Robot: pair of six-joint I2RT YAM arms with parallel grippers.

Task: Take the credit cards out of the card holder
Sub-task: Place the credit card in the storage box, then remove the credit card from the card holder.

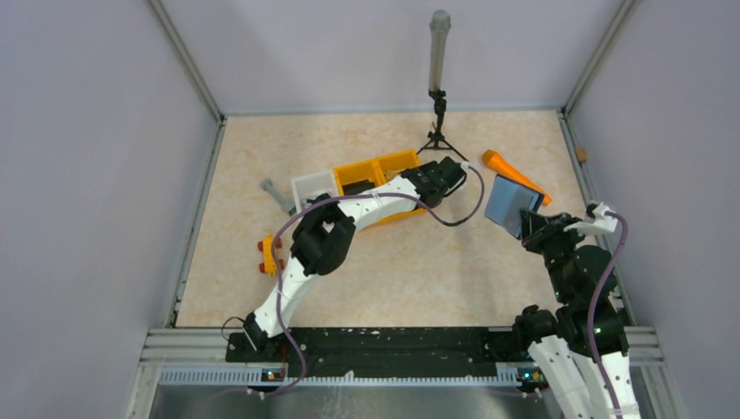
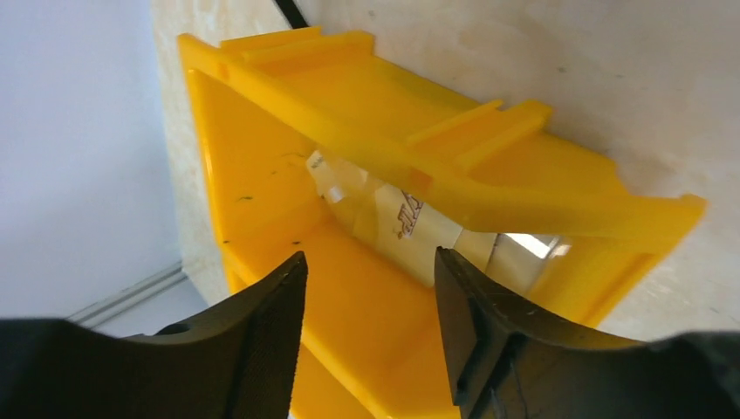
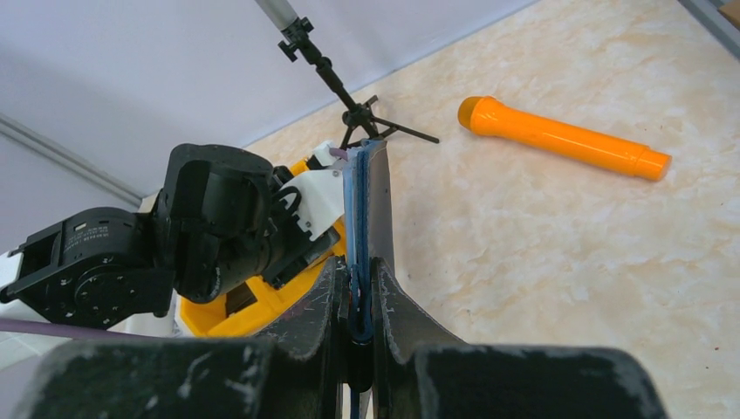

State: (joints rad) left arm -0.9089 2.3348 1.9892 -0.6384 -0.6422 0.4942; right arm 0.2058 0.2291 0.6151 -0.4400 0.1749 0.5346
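My right gripper (image 3: 358, 292) is shut on the lower edge of the card holder (image 3: 367, 209), a navy folding wallet that I hold upright and see edge-on. In the top view the card holder (image 1: 510, 202) shows its pale grey-blue face above the right gripper (image 1: 534, 225). A silvery-grey credit card (image 2: 394, 212) lies inside the yellow bin (image 2: 489, 199), leaning against its wall. My left gripper (image 2: 371, 262) hovers just above it, open, with nothing between its fingers. From above, the left gripper (image 1: 442, 177) is at the bin's right end.
The yellow bin (image 1: 362, 168) adjoins a white tray (image 1: 312, 185). An orange cylinder (image 1: 515, 175) lies behind the card holder. A small tripod with a grey tube (image 1: 436, 96) stands at the back. A grey piece (image 1: 277, 195) and an orange block (image 1: 269, 255) lie left.
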